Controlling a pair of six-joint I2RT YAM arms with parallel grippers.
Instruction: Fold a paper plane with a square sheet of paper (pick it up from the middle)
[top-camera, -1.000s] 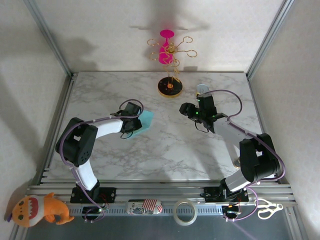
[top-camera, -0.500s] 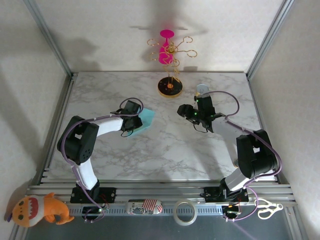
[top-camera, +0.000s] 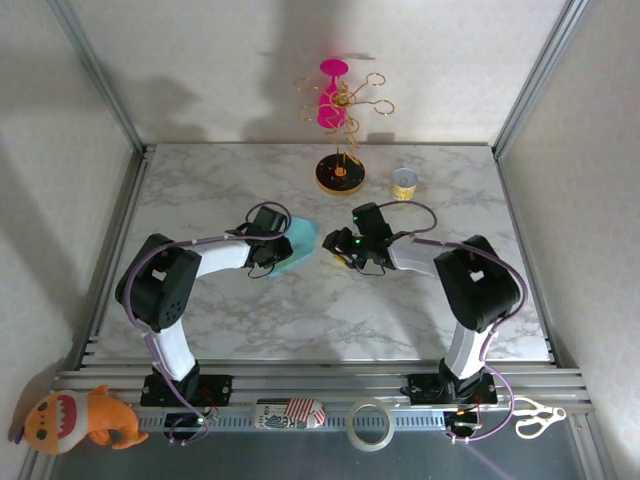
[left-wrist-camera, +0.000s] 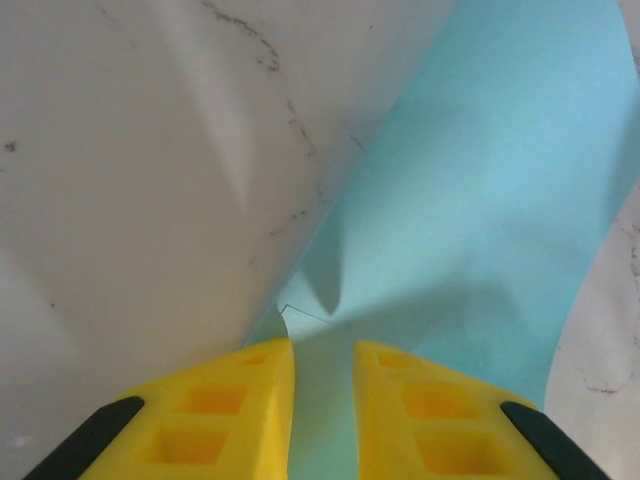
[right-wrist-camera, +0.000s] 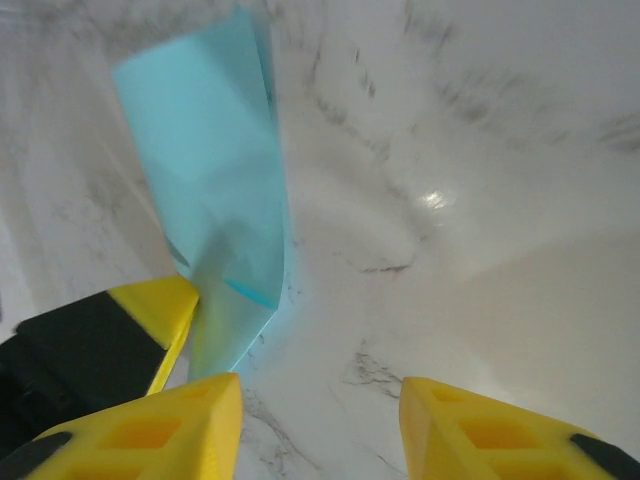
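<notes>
The square sheet of paper (top-camera: 303, 238) is teal-blue and stands bent up off the marble, left of the table's centre. My left gripper (top-camera: 279, 247) is shut on its near edge. In the left wrist view the paper (left-wrist-camera: 480, 200) runs down between the yellow fingers of that gripper (left-wrist-camera: 323, 345), which stand close together. My right gripper (top-camera: 336, 243) is just right of the sheet, low over the table. Seen from the right wrist, this gripper (right-wrist-camera: 320, 385) is open over bare marble, with the paper (right-wrist-camera: 215, 170) up beside its left finger and apart from it.
A gold wire stand on a round black-and-yellow base (top-camera: 340, 174) holds a pink glass (top-camera: 332, 100) at the back centre. A small yellow tin (top-camera: 404, 183) sits right of it. On the near rail lie a plush toy (top-camera: 75, 418), a tape roll (top-camera: 368, 424) and scissors (top-camera: 535, 415).
My right arm has swung left across the table to the sheet, uncovering the yellow tin, and its jaws have narrowed. My left gripper has shifted slightly right with the paper.
</notes>
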